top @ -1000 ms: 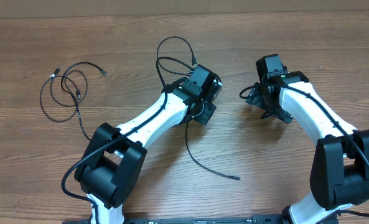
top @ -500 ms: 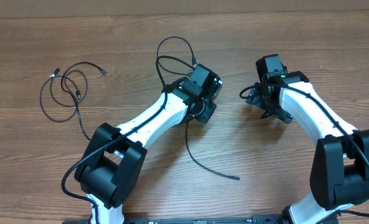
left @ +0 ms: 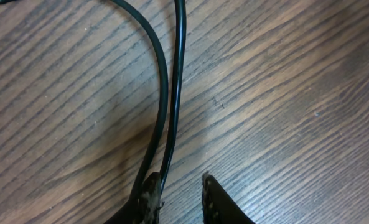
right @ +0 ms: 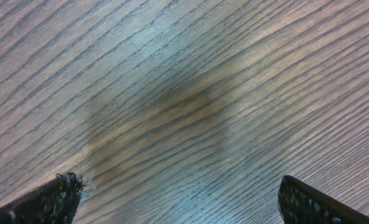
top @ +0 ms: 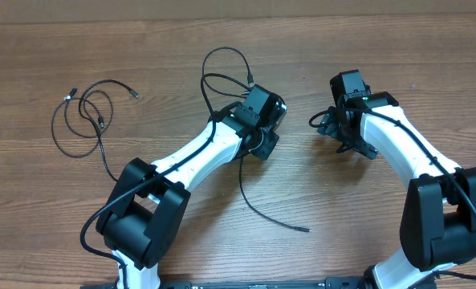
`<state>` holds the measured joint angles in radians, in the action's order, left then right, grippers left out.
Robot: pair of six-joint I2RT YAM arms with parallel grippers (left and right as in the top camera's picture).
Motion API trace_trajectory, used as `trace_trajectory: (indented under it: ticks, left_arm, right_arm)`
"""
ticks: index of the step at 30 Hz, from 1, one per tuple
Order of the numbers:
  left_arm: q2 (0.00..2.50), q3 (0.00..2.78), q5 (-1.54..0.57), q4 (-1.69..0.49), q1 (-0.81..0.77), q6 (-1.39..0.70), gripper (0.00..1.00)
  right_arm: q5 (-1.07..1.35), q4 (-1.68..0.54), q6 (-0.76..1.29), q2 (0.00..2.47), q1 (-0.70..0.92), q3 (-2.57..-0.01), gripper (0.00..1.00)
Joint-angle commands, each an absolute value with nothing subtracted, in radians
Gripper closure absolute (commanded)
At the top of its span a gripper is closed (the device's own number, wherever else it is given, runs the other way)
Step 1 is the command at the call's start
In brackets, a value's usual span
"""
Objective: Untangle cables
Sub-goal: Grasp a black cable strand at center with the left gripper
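1. Judged partly done: one thin black cord (left: 178, 62) lies alone mid-table, looping past the left gripper (left: 180, 183). The other thin black cables (top: 85, 120) sit far left in overlapping loops, not yet separated.
2. The left gripper is narrowly apart with no cord strand in the gap. The right gripper (right: 181, 186) is wide apart and empty over the wooden table (top: 382, 48).

Bright even light, soft shadows, faint glare

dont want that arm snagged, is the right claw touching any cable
Apart. The right wrist view shows only bare table between the fingers of the open right claw; overhead, the nearest cable lies well off to its side.
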<state>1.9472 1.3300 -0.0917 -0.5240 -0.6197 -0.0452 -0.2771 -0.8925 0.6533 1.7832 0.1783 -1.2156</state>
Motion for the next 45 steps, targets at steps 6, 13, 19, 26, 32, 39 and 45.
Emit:
trace_trajectory:
  ticks: [6, 13, 19, 26, 32, 39, 45]
  left_arm:
    - [1.959, 1.255, -0.077, -0.413, -0.616, -0.041, 0.73]
    - [1.959, 1.198, -0.067, -0.319, -0.616, -0.041, 0.70]
    - [1.959, 1.197, -0.067, -0.321, -0.616, -0.041, 0.71]
    - [1.959, 1.197, -0.071, -0.337, -0.616, -0.049, 0.73]
    - [1.959, 1.187, -0.070, -0.336, -0.616, -0.052, 0.75]
    - [1.959, 1.155, -0.070, -0.312, -0.616, -0.052, 0.74]
    - [1.959, 1.122, -0.070, -0.278, -0.616, -0.053, 0.73]
  right_arm:
    - [-0.294, -0.891, 0.649, 1.768, 0.178, -1.230, 0.00]
    - [-0.294, -0.891, 0.649, 1.768, 0.178, -1.230, 0.00]
    - [-0.294, -0.891, 0.649, 1.768, 0.178, -1.230, 0.00]
    - [-0.294, -0.891, 0.649, 1.768, 0.178, -1.230, 0.00]
    - [-0.294, -0.891, 0.649, 1.768, 0.178, -1.230, 0.00]
    - [-0.294, -0.891, 0.649, 1.768, 0.178, -1.230, 0.00]
    - [-0.294, -0.891, 0.649, 1.768, 0.178, -1.230, 0.00]
